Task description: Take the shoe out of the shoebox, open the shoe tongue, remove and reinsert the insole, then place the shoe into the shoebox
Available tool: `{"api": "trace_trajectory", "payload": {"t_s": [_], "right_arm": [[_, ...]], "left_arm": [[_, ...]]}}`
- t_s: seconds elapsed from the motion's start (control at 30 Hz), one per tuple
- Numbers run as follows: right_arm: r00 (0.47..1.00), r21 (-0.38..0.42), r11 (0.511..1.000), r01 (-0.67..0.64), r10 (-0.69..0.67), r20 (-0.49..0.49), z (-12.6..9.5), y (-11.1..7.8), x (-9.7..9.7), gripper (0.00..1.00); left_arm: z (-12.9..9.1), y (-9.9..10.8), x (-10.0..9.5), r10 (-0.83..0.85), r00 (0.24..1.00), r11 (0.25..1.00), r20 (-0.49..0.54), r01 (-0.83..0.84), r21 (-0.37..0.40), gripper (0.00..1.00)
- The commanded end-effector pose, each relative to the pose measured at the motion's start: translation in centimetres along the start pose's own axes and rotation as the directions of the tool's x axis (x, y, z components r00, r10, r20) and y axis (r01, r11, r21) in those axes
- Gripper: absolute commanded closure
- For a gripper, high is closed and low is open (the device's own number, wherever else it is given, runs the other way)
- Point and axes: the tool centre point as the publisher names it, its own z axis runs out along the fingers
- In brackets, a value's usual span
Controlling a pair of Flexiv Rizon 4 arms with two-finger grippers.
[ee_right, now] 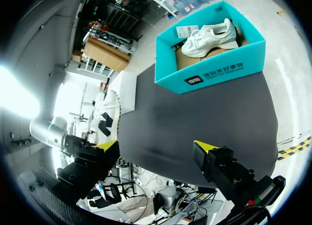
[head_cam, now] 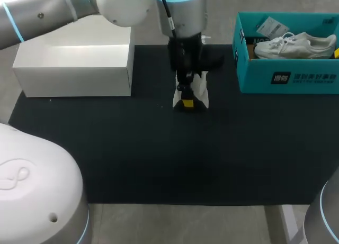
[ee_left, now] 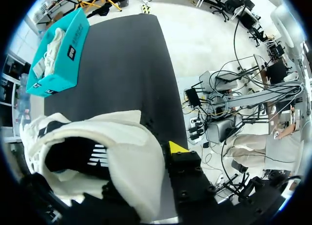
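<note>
Black mat [head_cam: 159,164] over a pale grey tabletop [head_cam: 185,223]

- The shoe [head_cam: 192,91] at centre top is white, with black markings on its side and a dark lining.
- The left tool [head_cam: 186,100] is black with bright yellow tips.
- The shoebox [head_cam: 288,74] at upper right is teal, with a black label printed in white.
- The second shoe [head_cam: 294,45] inside it is white.
- The box [head_cam: 74,64] at upper left is plain white.
- A black mat [head_cam: 175,154] covers the grey table [head_cam: 175,223].
- The left arm [head_cam: 42,11] is silver-grey with glowing blue rings.

The left arm [head_cam: 45,14] is silver-grey with cyan rings, white rounded joint caps and a black cable [head_cam: 168,16], while the right gripper [ee_right: 156,148] is black, screw-studded, yellow-tipped.
</note>
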Motion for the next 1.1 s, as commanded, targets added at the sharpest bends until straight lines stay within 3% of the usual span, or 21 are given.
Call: {"api": "trace_trajectory", "payload": {"t_s": [0.03,1.1], "right_arm": [[1.000,-0.001,1.000,-0.001,0.001,0.002,0.04,-0.06,0.01,0.00],[1.000,-0.001,1.000,-0.001,0.001,0.002,0.04,-0.06,0.01,0.00]], "left_arm": [[-3.17,0.31,1.10,-0.002,0.999,1.000,0.039,0.002,-0.003,1.00],[-3.21,0.33,1.19,0.000,1.000,1.000,0.027,0.000,-0.003,1.00]]}}
